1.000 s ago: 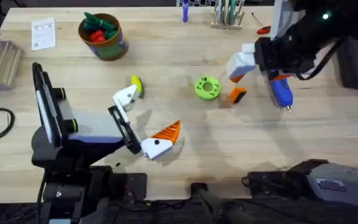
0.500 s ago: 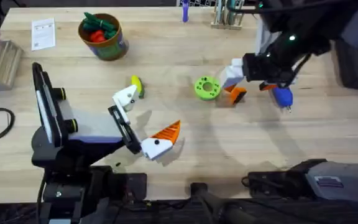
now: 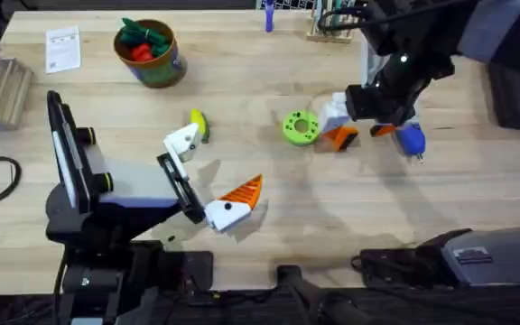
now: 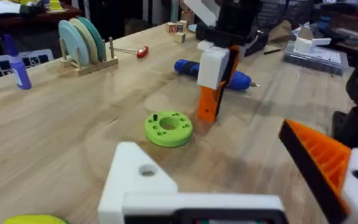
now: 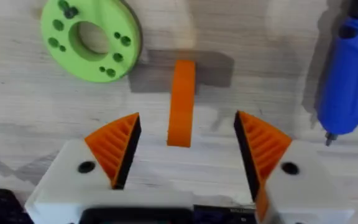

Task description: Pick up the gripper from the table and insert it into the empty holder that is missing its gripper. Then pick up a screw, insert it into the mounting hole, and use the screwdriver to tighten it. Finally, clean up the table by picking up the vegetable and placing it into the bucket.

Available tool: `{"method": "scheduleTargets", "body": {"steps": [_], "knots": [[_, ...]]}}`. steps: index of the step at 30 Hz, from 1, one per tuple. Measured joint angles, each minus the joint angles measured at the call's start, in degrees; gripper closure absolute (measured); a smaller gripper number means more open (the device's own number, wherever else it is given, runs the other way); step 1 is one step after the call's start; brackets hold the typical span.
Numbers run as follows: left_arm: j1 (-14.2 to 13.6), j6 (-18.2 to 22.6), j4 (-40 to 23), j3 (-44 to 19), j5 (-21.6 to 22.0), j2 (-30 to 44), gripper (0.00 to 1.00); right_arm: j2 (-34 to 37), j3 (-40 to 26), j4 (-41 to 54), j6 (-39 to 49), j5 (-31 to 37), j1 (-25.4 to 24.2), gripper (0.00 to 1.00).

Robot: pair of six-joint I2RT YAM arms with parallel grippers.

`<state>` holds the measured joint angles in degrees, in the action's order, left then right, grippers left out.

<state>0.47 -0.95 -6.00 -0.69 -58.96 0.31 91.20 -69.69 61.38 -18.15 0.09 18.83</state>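
Orange ribbed plastic wedge [image 5: 181,102] lying on desk [image 3: 332,208], now straddled by right gripper [image 5: 185,146], lowered since, spread wide, ready to close.

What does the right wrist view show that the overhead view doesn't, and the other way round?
Right wrist only: the open right claw straddling the loose orange gripper without touching it, and the dark holes in the green disc. Overhead only: the bucket with toy vegetables inside, the yellow vegetable, and the left claw. Both share the orange gripper, green disc and blue screwdriver.
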Motion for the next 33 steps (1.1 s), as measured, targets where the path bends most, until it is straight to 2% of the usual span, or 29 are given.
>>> {"method": "scheduleTargets", "body": {"steps": [9,16,17,21,22,24,25,33], "knots": [[0.0,0.0,0.0,0.0,0.0,-0.02,0.014,0.0,0.0,-0.93,0.18,-1.09,0.02,0.165],[0.0,0.0,0.0,0.0,0.0,-0.02,0.015,0.0,0.0,-0.93,0.22,-1.09,0.07,0.325],[0.0,0.0,0.0,0.0,0.0,0.0,0.015,0.0,0.0,-0.93,0.2,-1.09,0.2,0.415],[0.0,0.0,0.0,0.0,0.0,-0.02,0.015,0.0,0.0,-0.96,0.22,-1.08,0.31,0.607],[0.0,0.0,0.0,0.0,0.0,-0.02,0.015,0.0,0.0,-0.93,0.41,-1.05,0.39,0.787],[0.0,0.0,0.01,0.0,0.0,-0.01,0.015,0.0,0.0,-0.96,0.43,-1.07,0.39,0.944],[0.0,0.0,0.0,0.0,0.0,0.0,0.015,0.0,0.0,-0.98,0.37,-1.04,0.39,0.978],[0.0,0.0,0.0,0.0,0.0,-0.01,0.014,-0.05,0.0,-0.67,0.38,-0.54,0.39,0.988]]}}
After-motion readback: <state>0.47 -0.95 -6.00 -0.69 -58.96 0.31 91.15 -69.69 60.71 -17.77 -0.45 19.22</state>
